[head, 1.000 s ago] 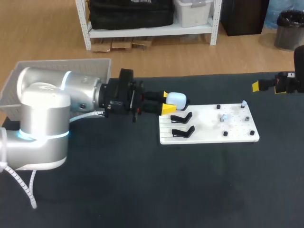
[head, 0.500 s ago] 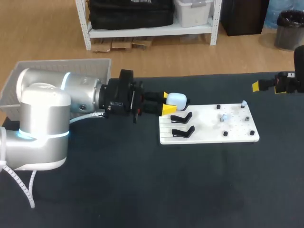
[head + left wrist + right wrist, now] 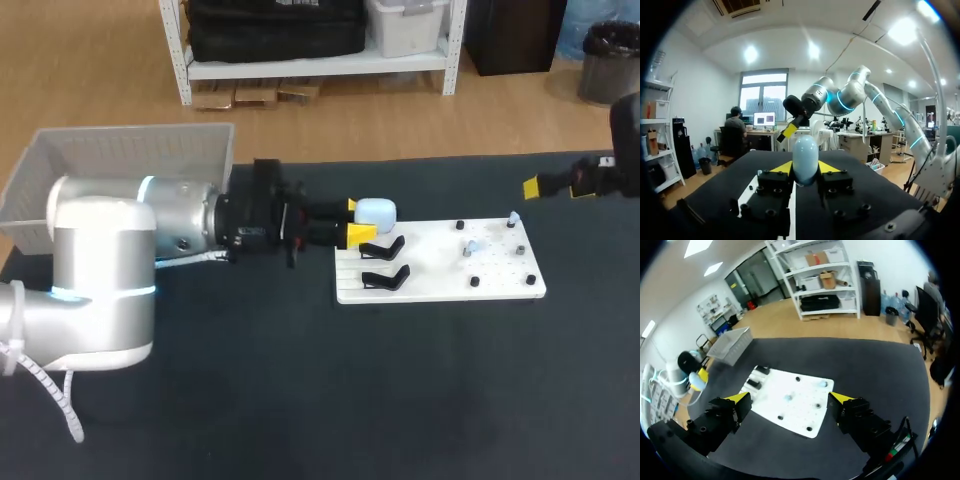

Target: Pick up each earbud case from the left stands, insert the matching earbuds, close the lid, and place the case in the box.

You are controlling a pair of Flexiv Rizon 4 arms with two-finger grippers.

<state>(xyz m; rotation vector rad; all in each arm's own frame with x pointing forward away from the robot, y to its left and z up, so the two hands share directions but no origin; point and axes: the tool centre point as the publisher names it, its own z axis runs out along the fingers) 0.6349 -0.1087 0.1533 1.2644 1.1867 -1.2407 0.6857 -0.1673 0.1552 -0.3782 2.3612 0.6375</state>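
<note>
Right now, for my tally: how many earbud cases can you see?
1: the earbud case, held in the left gripper, at the white board edge; none visible elsewhere.

Black table. Wooden floor beyond its far edge, with a white shelf standing there. Ceiling lights on; window in the far wall.

You have the board lying right of the table's middle, with three stands at its left end, one behind the other, and the earbuds toward its right. At its far left corner your left gripper clasps the earbud case. The box stands far left; your right gripper hangs far right.
</note>
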